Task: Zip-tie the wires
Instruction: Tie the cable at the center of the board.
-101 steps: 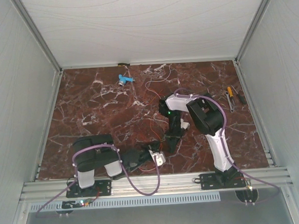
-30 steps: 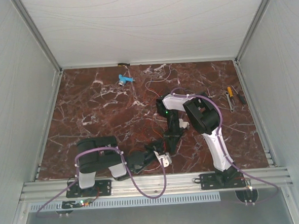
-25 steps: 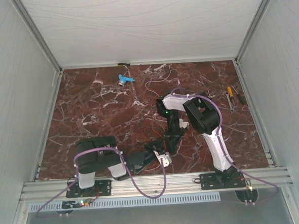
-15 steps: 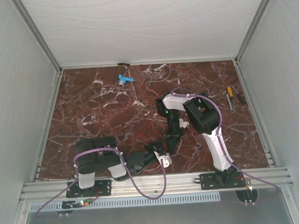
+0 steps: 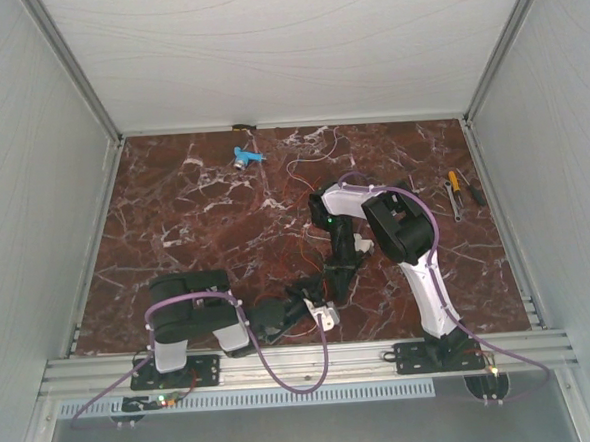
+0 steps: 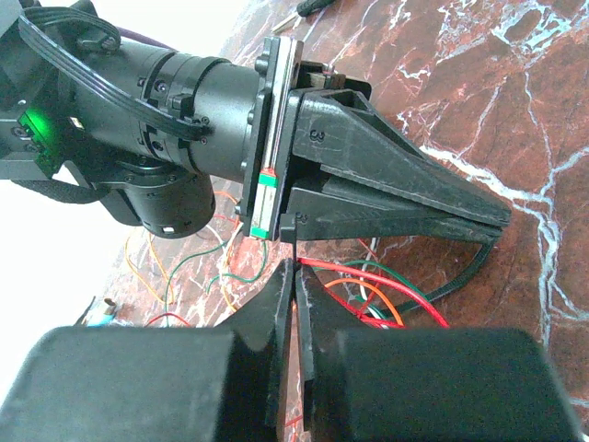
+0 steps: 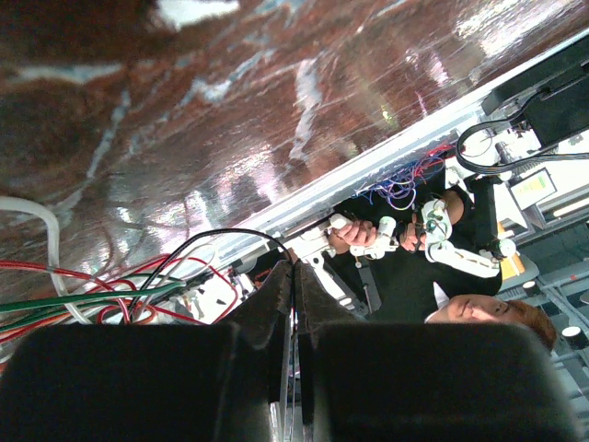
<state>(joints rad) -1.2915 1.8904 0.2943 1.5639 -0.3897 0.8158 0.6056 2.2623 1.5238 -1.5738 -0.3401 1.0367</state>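
Over the last second nothing has moved. The last real shift came a few seconds back, when the left arm slid its wrist slightly sideways along the front rail and the right arm drew its elbow in a touch. Since then both arms have sat still, just beyond the rail and midway between their bases. The left gripper has its fingers pressed together, and a thin black end sticks up from between the tips, so it appears to be pinching the zip tie. The wires, red, orange, green and white, fan out beside it on the marble, and loose lengths trail away toward the side of the table far from the rail. The right gripper is also closed. A thin black strap, most likely the zip tie, arcs up from the bundle and ends in its fingertips. That strap still hangs in an open curve and is not drawn snug, so I judge that both holds are set but the tie is not yet tightened. The pause looks like a settling before a pull on the strap.
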